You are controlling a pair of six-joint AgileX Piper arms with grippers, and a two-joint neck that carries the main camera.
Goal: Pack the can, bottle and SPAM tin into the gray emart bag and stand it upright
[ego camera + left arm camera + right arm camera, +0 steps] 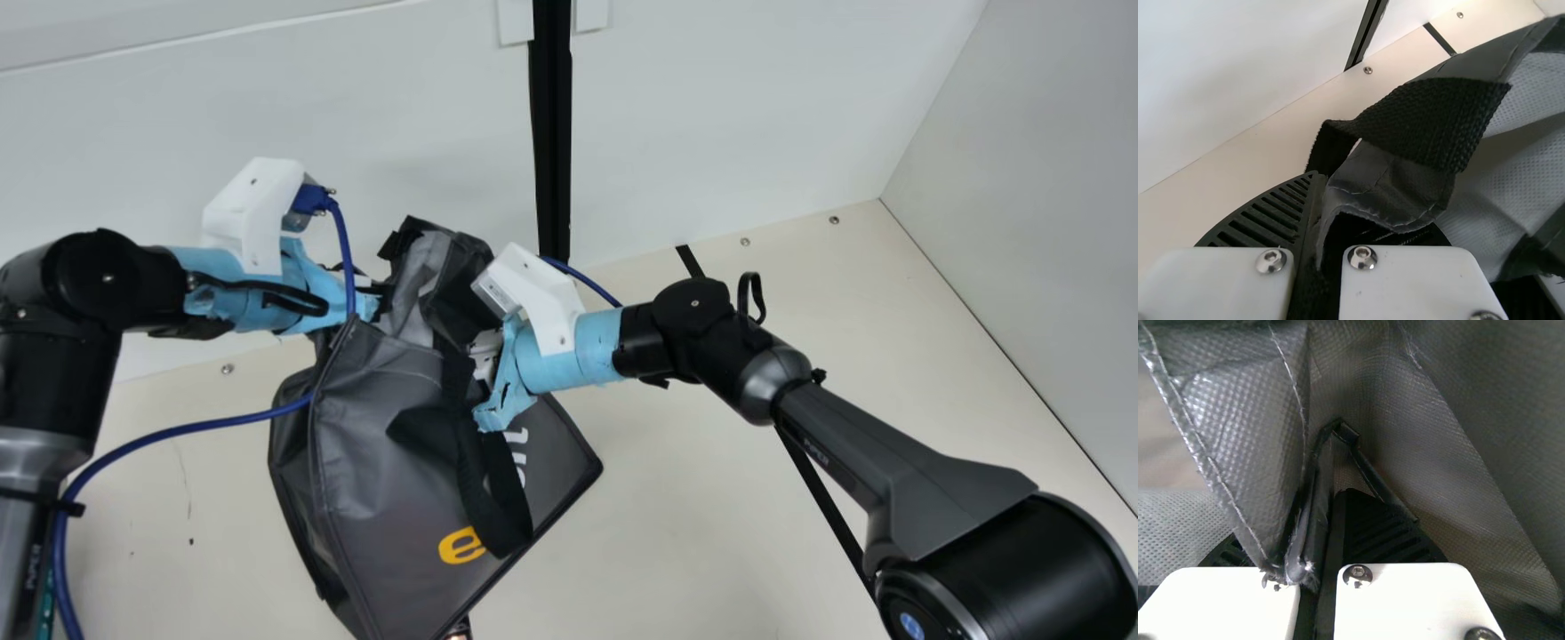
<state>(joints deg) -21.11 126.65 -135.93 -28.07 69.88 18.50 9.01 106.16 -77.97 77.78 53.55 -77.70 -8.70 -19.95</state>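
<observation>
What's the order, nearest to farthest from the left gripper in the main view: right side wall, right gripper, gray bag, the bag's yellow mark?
1. Gray bag: in the left gripper's grip.
2. Right gripper: a little to the right.
3. Yellow mark: low on the bag's front.
4. Side wall: far right.

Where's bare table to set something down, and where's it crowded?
Bare table lies between the bag and right arm, and beyond that arm toward the side wall. Crowded: the bag's mouth, where left gripper and right gripper hold it.
</observation>
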